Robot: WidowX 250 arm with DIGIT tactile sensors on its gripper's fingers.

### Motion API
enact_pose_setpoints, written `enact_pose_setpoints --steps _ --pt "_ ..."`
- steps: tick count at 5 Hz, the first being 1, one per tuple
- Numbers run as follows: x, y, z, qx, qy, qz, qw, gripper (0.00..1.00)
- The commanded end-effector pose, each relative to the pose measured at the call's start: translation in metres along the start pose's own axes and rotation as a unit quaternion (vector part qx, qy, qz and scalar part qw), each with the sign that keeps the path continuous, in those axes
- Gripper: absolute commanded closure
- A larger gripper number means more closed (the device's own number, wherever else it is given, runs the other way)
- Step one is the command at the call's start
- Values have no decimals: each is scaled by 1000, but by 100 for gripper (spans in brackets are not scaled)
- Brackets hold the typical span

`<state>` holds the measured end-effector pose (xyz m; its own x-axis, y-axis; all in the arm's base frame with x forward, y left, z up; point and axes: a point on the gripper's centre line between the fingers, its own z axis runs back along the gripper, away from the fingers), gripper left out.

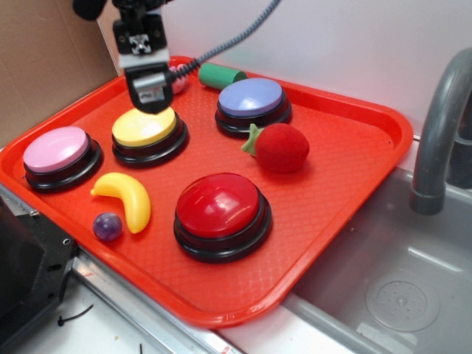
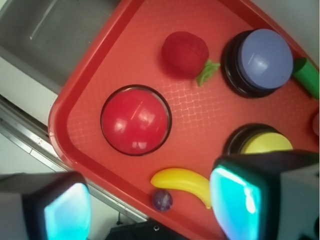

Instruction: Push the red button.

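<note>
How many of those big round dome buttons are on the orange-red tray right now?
4: glossy red plastic dome button front centre, pink dome button at left, yellow dome button behind the banana, lavender-blue dome button at back. None seems hidden.

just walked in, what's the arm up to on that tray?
The WidowX gripper hangs over the toy banana at the front of the orange tray, holding nothing; its fingers are apart in the wrist view. The target, the red button, sits untouched near the tray's front edge, between a plush strawberry and a toy banana. The gripper is not touching the yellow button. The press is not yet done.
</note>
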<state>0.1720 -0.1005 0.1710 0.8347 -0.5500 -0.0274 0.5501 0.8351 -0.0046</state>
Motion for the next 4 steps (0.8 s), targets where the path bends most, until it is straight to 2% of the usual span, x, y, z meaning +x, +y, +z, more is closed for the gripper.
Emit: enact_pose_setpoints --steps 1,2,3,4 --pt "0 -11 35 7 -33 51 998 0" --pt "-4 -9 41 1 -34 79 996 0" --pt "-10 -7 48 -5 -50 115 992 0" --pt "-19 -6 55 9 -56 140 989 0"
